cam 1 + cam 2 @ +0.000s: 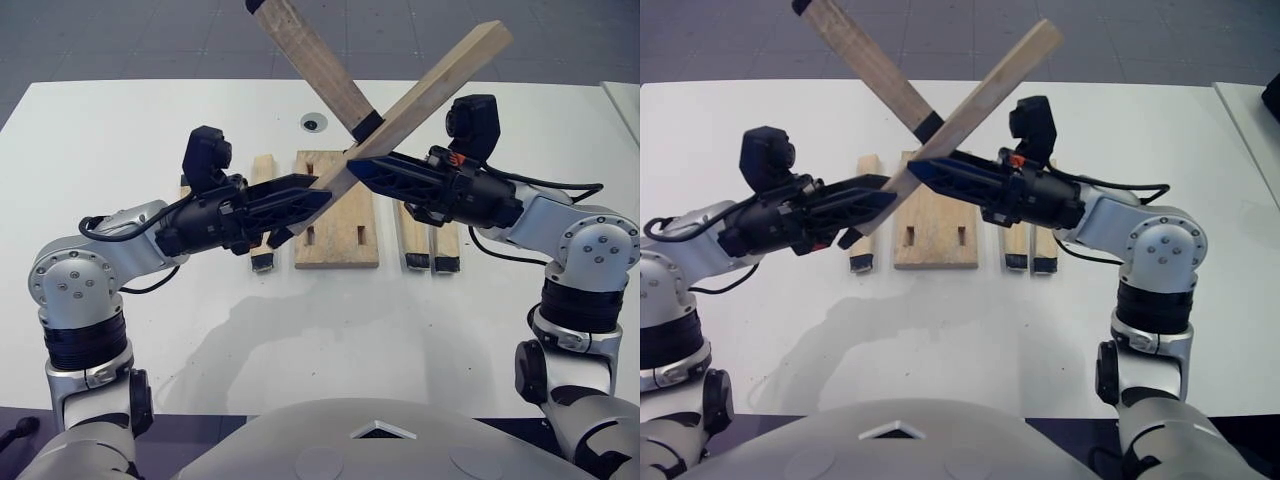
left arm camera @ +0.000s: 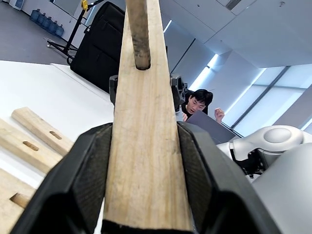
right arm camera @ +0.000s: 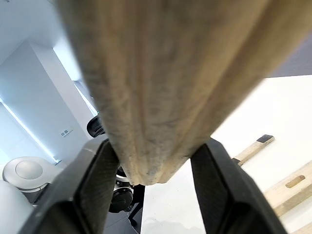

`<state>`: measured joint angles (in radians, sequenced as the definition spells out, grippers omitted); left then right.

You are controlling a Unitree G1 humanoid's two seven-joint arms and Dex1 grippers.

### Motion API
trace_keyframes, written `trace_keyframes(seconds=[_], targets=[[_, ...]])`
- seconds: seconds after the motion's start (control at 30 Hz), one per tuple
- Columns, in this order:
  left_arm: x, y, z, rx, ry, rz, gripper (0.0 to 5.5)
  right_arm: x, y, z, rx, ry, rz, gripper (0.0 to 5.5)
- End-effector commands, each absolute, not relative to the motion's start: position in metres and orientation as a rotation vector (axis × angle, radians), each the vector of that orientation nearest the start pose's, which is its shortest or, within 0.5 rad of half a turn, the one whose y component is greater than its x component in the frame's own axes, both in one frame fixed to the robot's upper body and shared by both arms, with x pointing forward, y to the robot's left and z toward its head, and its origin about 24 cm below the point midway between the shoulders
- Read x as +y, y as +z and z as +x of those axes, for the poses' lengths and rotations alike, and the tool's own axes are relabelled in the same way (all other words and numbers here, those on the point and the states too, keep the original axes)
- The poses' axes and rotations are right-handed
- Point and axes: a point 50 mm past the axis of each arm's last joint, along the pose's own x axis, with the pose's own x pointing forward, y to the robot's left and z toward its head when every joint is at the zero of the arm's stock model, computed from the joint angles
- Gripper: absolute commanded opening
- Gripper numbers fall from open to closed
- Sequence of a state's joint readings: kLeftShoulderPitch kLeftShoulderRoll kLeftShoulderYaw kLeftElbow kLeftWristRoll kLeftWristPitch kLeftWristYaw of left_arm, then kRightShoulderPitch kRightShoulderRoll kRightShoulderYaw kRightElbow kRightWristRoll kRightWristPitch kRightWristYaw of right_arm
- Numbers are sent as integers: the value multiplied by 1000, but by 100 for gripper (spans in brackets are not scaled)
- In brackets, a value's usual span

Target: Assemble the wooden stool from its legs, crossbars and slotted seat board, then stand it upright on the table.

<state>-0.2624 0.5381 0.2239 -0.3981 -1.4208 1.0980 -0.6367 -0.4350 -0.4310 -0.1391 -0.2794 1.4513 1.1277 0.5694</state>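
White surface [image 1: 150,130] with the seat board [image 1: 340,240]; above it my left hand [image 1: 315,195] pinches a leg [image 1: 440,75], my right hand [image 1: 358,165] the same leg farther up, a second piece joined across it.

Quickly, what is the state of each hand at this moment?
Left hand: closed, holding the right-leaning leg.
Right hand: closed, holding the right-leaning leg.

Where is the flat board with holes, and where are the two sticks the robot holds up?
seat board [image 1: 337,250]: left eye view, bare wood between its slots.
left arm's stick [image 1: 453,70]: left eye view, its pale upper part.
stick joined across it: left eye view, its middle.
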Motion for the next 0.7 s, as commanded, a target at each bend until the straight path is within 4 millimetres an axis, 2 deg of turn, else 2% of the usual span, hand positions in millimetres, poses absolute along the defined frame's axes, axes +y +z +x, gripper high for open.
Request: trace_keyframes(seconds=[0.03,0.2,0.23,0.37,0.53,0.6,0.67,0.7], targets=[[155,179,217,251,-1387,-608,203,-124,196,239,236,1482,677,206],[153,179,217,247,-1402,-606,203,-122,198,237,220,1502,702,204],[154,179,218,237,-1395,-606,239,-122,199,237,216,1500,705,204],[165,180,226,176,-1318,-628,302,-128,200,239,210,1470,690,204],[196,183,247,84,-1064,-572,388,-151,194,239,222,1364,639,204],[201,172,260,104,-884,-459,423,-162,190,238,232,1302,604,204],[198,146,271,195,-690,-224,460,-171,186,238,230,1240,574,204],[190,132,269,239,-663,-110,479,-175,185,238,224,1214,564,204]])
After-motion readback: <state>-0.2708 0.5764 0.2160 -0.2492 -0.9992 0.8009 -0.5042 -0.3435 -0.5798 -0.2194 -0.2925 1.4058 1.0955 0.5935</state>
